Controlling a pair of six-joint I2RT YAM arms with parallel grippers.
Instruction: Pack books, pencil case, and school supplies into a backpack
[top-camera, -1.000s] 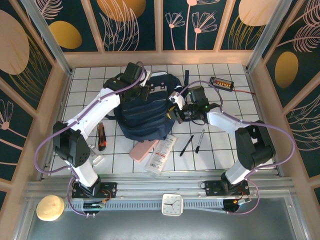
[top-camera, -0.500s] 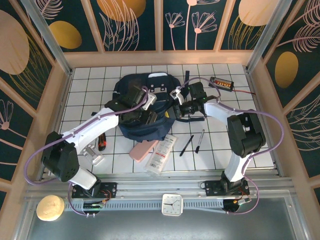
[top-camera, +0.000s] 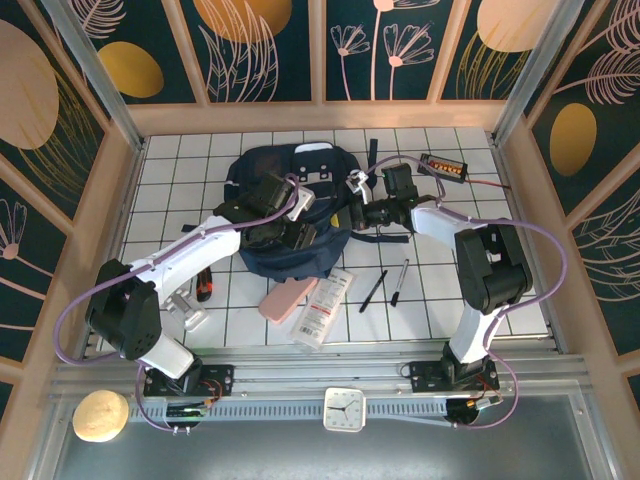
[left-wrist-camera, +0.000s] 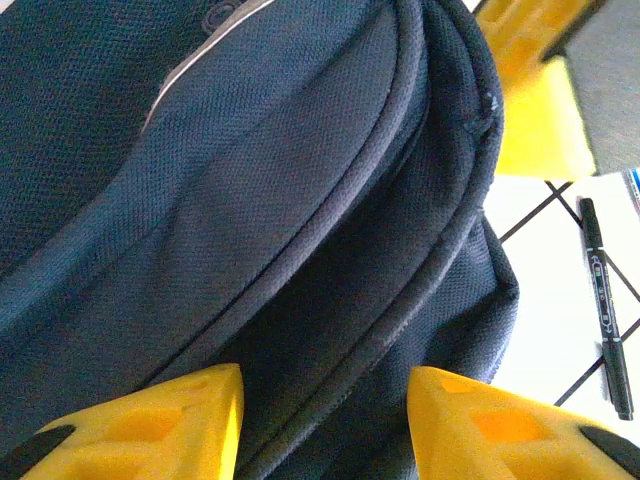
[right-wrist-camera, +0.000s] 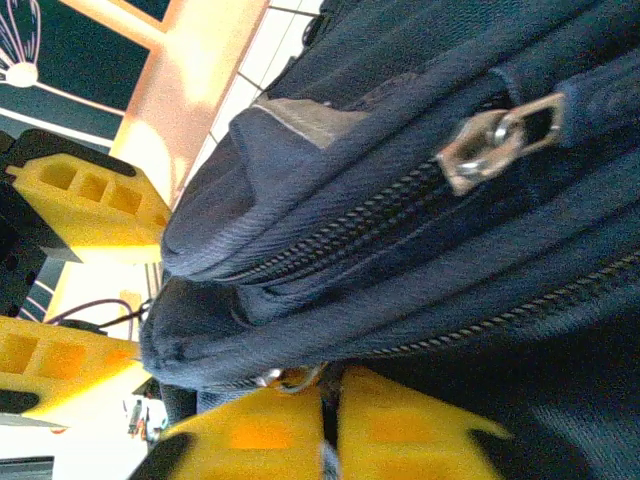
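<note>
Since a second ago the backpack (top-camera: 262, 168) has been shifted back on the table (top-camera: 170, 190) — left hand (left-wrist-camera: 325, 410) brought over its middle, fingers parted. Right hand (right-wrist-camera: 328, 390) pressed shut at its zip edge. Pencil case (top-camera: 285, 300), booklet (top-camera: 322, 305), pens (top-camera: 373, 290) are seen lying just before it.

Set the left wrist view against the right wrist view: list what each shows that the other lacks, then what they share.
Left wrist view: a dark pen lying on the white tiles beside the backpack.
Right wrist view: a metal zipper pull and rows of zipper teeth.
Shared: the navy backpack fabric and seams, with each view's own gripper at the bottom edge, the left gripper open and the right gripper shut.
</note>
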